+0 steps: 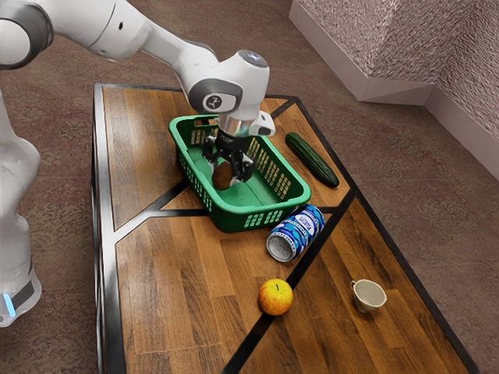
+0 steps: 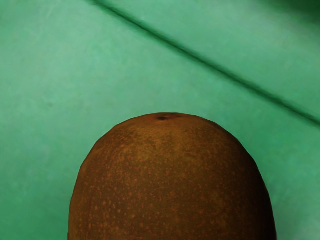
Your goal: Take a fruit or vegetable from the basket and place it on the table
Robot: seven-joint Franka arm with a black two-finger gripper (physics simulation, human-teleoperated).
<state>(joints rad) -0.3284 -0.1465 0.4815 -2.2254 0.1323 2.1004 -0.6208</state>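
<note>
In the exterior view my gripper (image 1: 226, 165) reaches down inside the green basket (image 1: 246, 219), its fingers on two sides of a brown, oval fruit (image 1: 224, 177) and shut on it. Part of the fruit is covered by the fingers. Seen from the hand, the speckled brown fruit (image 2: 172, 180) is large and close, with a small dark spot at its end, over the green basket floor (image 2: 50, 100). Whether the fruit touches that floor, I cannot tell.
On the wooden table (image 1: 171, 288), a blue can (image 1: 296, 234) lies against or close by the basket's near corner. A cucumber (image 1: 312, 160) is beyond the basket's long side. An orange-yellow fruit (image 1: 275, 298) and a white cup (image 1: 368, 295) stand nearer the camera.
</note>
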